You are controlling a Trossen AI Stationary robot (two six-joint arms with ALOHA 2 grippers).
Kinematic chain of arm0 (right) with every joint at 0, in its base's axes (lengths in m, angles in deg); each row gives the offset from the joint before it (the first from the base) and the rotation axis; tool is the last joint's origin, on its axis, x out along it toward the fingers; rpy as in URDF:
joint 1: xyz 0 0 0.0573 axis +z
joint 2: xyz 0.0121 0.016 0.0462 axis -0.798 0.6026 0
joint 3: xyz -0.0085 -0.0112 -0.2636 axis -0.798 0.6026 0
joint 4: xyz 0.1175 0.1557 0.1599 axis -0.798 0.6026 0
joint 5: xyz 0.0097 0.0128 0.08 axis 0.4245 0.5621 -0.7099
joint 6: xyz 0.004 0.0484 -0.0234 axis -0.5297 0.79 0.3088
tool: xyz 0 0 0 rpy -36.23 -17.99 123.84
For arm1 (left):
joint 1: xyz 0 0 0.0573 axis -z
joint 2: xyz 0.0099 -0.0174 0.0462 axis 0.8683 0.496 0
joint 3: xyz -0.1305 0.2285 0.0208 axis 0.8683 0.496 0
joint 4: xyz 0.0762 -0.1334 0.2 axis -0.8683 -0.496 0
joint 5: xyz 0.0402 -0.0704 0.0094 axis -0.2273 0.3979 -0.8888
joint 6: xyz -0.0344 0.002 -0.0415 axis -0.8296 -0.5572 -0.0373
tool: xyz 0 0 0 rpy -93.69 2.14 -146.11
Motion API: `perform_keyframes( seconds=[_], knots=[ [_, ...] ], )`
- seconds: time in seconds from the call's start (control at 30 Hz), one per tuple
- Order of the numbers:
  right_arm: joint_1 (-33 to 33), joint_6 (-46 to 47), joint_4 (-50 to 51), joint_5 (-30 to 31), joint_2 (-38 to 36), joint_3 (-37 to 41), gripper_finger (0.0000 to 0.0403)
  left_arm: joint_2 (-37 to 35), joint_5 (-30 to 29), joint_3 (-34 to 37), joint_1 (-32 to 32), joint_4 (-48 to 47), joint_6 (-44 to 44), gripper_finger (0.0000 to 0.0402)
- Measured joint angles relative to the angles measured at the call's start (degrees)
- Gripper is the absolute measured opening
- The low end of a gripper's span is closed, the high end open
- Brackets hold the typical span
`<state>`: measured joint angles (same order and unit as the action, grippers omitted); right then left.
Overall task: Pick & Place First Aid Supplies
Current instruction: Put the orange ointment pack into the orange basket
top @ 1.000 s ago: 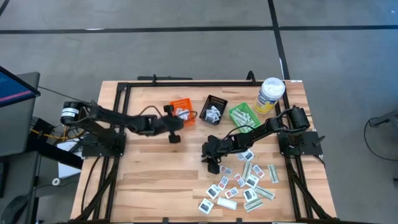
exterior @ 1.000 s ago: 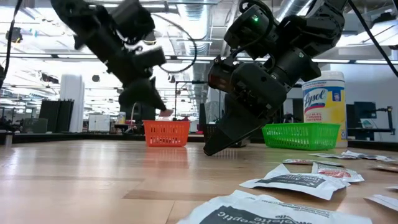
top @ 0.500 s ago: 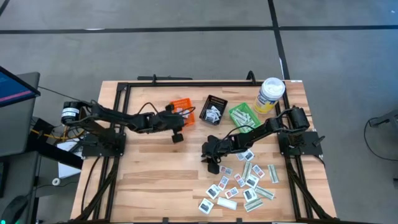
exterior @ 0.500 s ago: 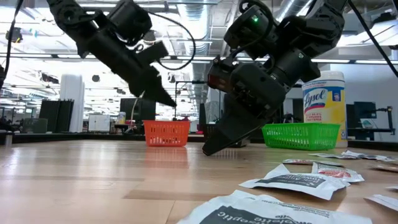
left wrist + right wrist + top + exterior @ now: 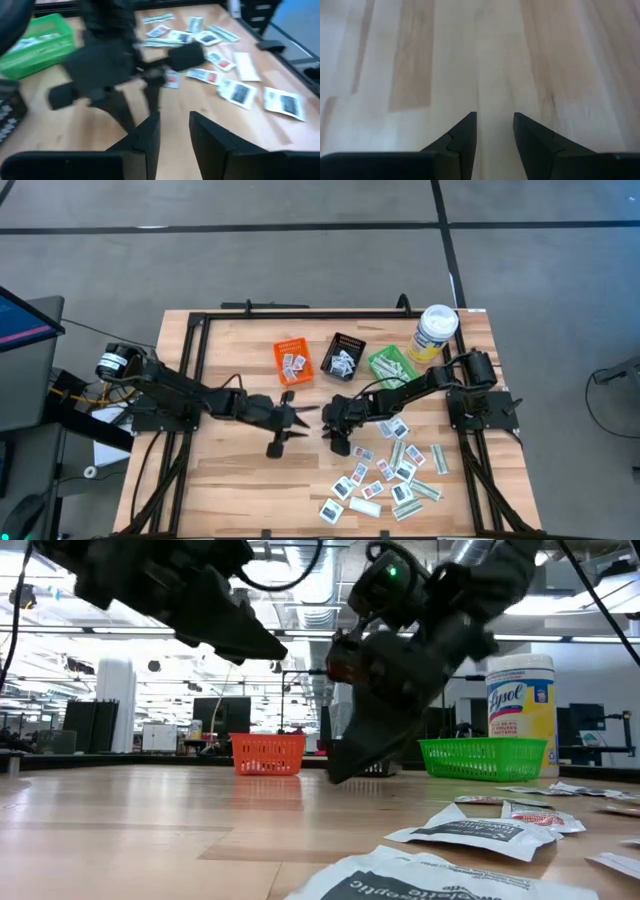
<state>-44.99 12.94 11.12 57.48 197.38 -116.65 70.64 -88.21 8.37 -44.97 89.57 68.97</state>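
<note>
Wooden table (image 5: 240,480) carries both dark arms, which reach toward its middle from the left and right edges. The left gripper (image 5: 308,412) points toward the right one, its fingers (image 5: 145,139) parted with nothing between them. The right gripper (image 5: 330,420) is bent down close to the wood, its fingers (image 5: 461,134) also parted and empty over bare boards. The first aid supplies (image 5: 390,475) lie scattered near the front right corner: squarish white packets with red or dark print and narrow pale-green strips. Some packets lie in the orange bin (image 5: 292,360), black bin (image 5: 345,356) and green bin (image 5: 390,365) near the back edge.
</note>
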Motion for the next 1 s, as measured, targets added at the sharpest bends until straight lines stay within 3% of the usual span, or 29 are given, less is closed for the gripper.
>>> perform_keyframes(
  seconds=[0.2,0.47,0.67,0.87,1.0],
  knots=[
    [2.55,5.01,20.38,0.80,-4.71,-3.93,0.0123,0.02,-0.07,0.00,2.79,0.01,0.00,0.0104],
    [9.24,17.46,36.90,2.46,-8.16,-4.27,0.0123,0.07,-0.09,0.00,3.01,-0.01,-1.60,0.0104],
    [13.25,21.85,38.79,3.96,-6.03,-4.29,0.0123,0.07,-0.07,0.00,3.01,-0.04,-1.53,0.0104],
    [14.58,22.36,38.84,9.10,-5.37,-4.41,0.0121,0.07,-0.07,0.00,3.01,-0.08,-1.53,0.0104],
    [14.59,22.15,39.09,10.68,-5.33,-4.40,0.0096,0.07,-0.07,0.00,3.01,-0.10,-1.51,0.0104]
  ],
)
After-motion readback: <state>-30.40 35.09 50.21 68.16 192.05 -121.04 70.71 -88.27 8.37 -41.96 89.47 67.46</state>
